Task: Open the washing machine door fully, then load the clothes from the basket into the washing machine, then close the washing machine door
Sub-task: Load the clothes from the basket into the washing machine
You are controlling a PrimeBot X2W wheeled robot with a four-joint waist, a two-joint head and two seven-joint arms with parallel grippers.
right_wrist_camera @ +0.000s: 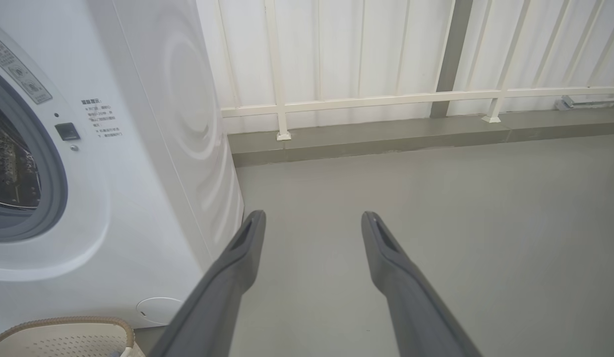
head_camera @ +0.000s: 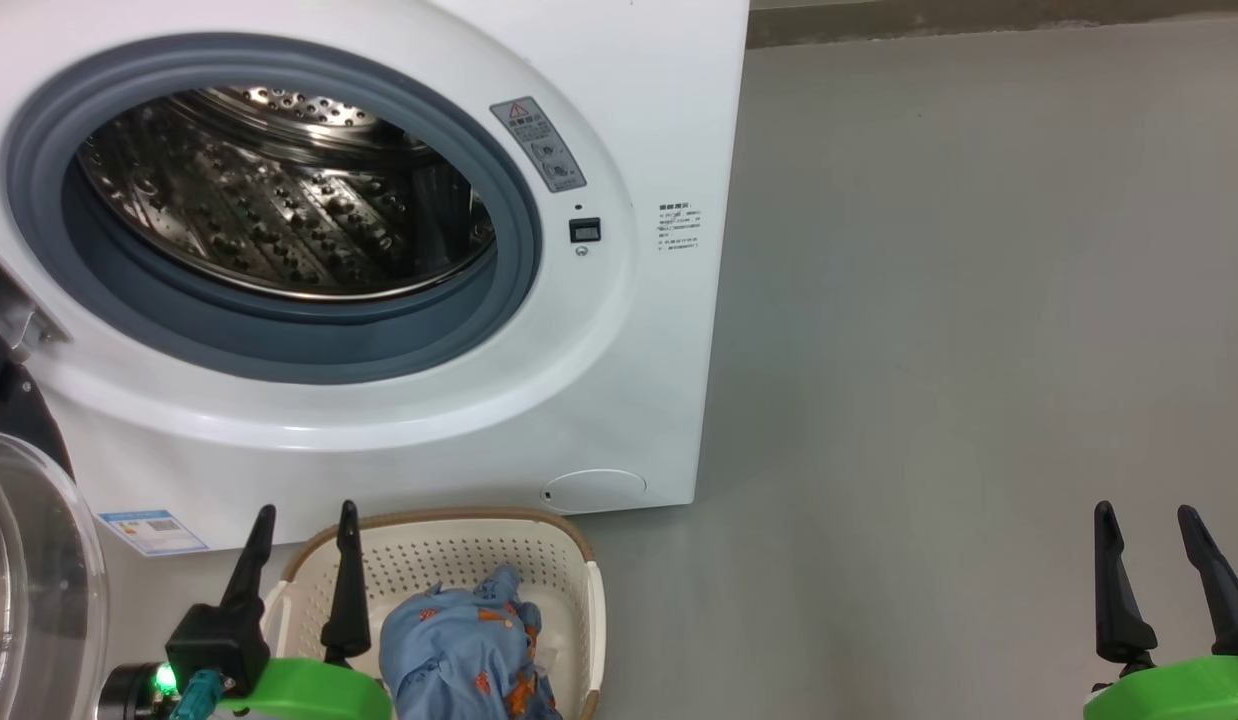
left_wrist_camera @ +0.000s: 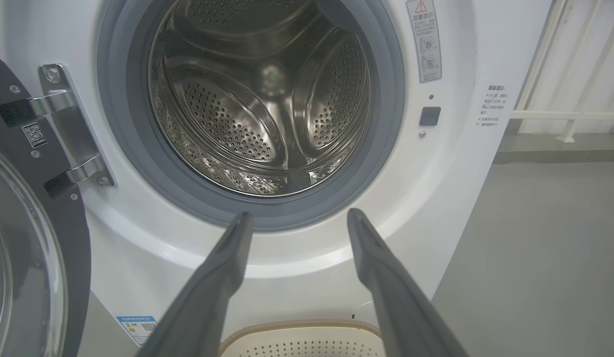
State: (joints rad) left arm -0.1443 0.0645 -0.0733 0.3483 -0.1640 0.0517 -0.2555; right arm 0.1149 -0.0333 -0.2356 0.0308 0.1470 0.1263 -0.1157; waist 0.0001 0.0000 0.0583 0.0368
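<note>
head view | washing machine door (head_camera: 29, 580) cut off left | clothes (head_camera: 459, 645) bottom cropped

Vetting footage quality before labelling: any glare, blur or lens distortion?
Head view: even light, sharp, glints on the drum. Left wrist view: smeared reflections inside the drum, left end effector soft near the lens. Right wrist view: wide-angle lens slants the washing machine, right end effector soft.

Head: high, looking down. Wrists: low, near, facing washing machine (head_camera: 619, 400); all share its front, probably basket (head_camera: 449, 555) rim.
</note>
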